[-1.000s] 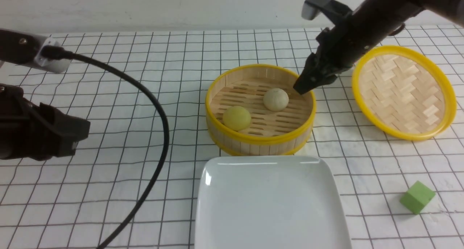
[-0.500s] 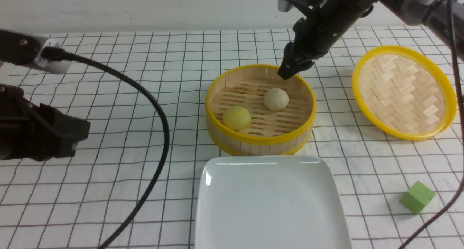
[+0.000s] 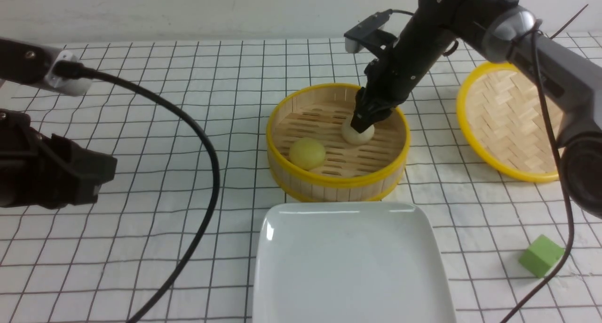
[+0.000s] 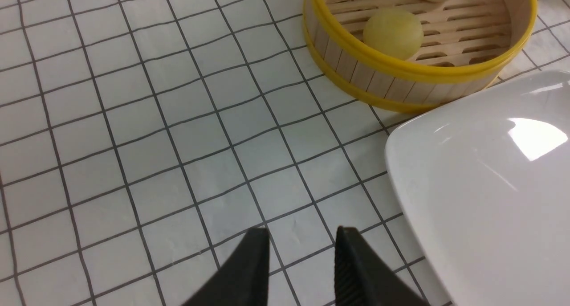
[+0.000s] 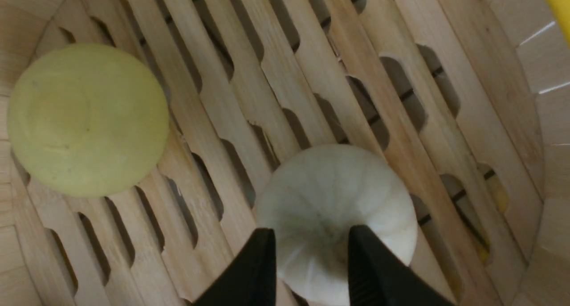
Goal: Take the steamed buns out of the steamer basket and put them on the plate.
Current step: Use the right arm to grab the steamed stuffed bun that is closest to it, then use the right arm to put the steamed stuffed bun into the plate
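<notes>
The steamer basket (image 3: pixel 336 182) stands mid-table with both steamed buns on its slatted floor. The smooth pale yellow bun (image 3: pixel 307 153) (image 5: pixel 87 119) lies at the front left. The pleated beige-white bun (image 3: pixel 363 135) (image 5: pixel 334 190) lies further back. My right gripper (image 3: pixel 361 124) (image 5: pixel 309 231) hangs open just over the pleated bun, its tips a little narrower than the bun and not closed on it. The white plate (image 3: pixel 350 266) (image 4: pixel 490 208) sits empty in front of the basket. Over bare tablecloth beside the plate, my left gripper (image 4: pixel 303 231) is open with nothing in it.
The shallow woven lid (image 3: pixel 512 121) lies to the right of the basket, partly behind my right arm. A green cube (image 3: pixel 541 256) sits at the front right. A thick black cable (image 3: pixel 207 144) loops over the left half of the checked tablecloth.
My right gripper has moved left from the basket's right rim and dropped inside it, ending directly over the pleated bun. The left arm and both buns have stayed still.
</notes>
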`<state>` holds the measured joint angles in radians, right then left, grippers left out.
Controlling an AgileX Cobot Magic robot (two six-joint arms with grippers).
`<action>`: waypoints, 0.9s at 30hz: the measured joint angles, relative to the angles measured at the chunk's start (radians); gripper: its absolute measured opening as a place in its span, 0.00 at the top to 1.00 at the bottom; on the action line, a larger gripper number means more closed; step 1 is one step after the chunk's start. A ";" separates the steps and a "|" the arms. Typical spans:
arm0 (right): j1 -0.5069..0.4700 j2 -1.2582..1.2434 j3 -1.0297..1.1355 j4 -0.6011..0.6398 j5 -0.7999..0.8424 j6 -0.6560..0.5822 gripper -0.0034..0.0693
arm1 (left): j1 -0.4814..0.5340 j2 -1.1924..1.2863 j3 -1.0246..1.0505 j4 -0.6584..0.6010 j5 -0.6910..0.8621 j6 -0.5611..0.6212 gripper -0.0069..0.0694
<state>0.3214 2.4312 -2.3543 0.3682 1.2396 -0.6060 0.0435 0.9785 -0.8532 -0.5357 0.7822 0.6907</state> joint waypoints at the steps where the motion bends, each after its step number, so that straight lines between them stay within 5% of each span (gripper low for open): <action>1: 0.002 0.004 0.000 -0.002 0.000 -0.003 0.61 | 0.000 0.000 0.000 0.000 0.000 0.000 0.59; 5: 0.008 0.011 -0.002 -0.019 -0.001 -0.021 0.62 | 0.000 0.000 0.000 0.009 0.000 0.000 0.59; 11: 0.019 0.013 -0.012 -0.092 -0.003 -0.028 0.93 | 0.000 0.000 0.000 0.010 0.000 0.000 0.59; 27: 0.035 -0.172 -0.229 -0.142 0.016 0.157 0.94 | 0.000 0.000 0.000 0.019 -0.006 0.000 0.59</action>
<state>0.3564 2.2595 -2.5834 0.2265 1.2559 -0.4495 0.0435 0.9785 -0.8532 -0.5171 0.7759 0.6907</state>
